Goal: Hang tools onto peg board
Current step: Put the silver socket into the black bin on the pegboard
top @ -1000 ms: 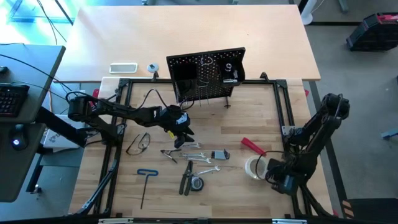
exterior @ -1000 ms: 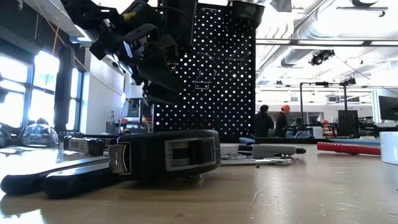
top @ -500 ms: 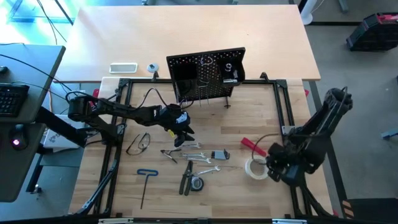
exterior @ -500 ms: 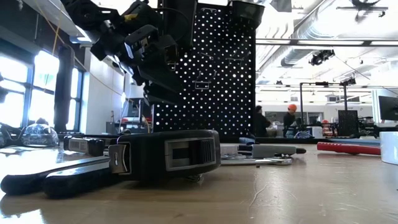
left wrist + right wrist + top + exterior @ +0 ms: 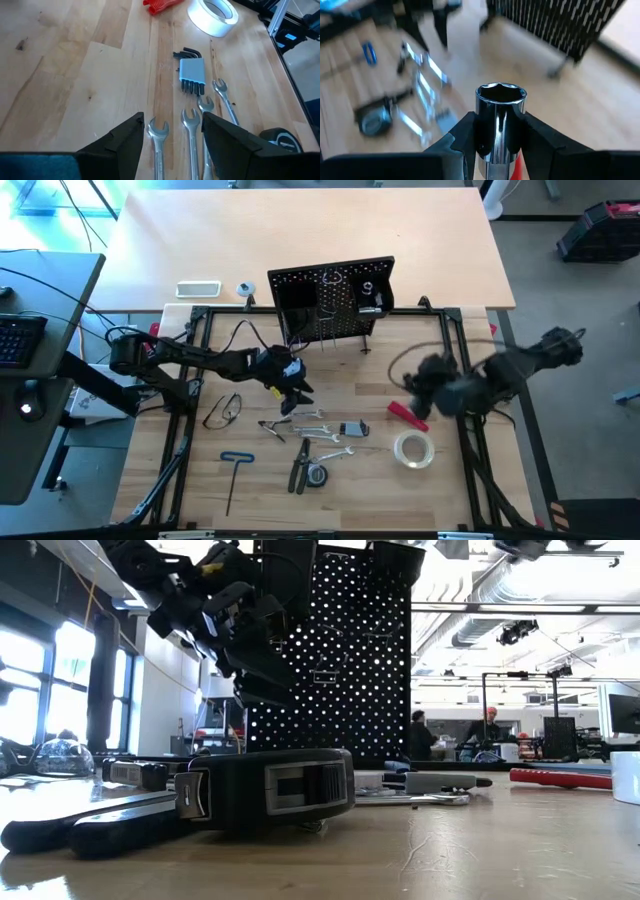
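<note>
Most of the tools are not yet hung: they are spread on the table (image 5: 200,490) in front of the peg board (image 5: 330,302), which stands upright at the far edge. A few small items seem already fixed on the board, but what they are cannot be told from the high view.

On the table are counted: one pair of glasses (image 5: 222,411), one blue T-handle key (image 5: 236,460), one pair of pliers (image 5: 299,471), one tape measure (image 5: 317,475), one hex key set (image 5: 353,429), one red tool (image 5: 407,415), one tape roll (image 5: 413,449). About four wrenches (image 5: 308,432) are seen near the middle; the exact number is hard to fix.

One chrome socket (image 5: 500,125) is clamped between the fingers of the right gripper (image 5: 500,137), which is held above the table near the red tool, to the right of the board. It is judged that this socket is meant for the board next.

The left gripper (image 5: 172,135) is held over the wrenches, its fingers apart and nothing between them. So nearly the whole task is judged to be left.
</note>
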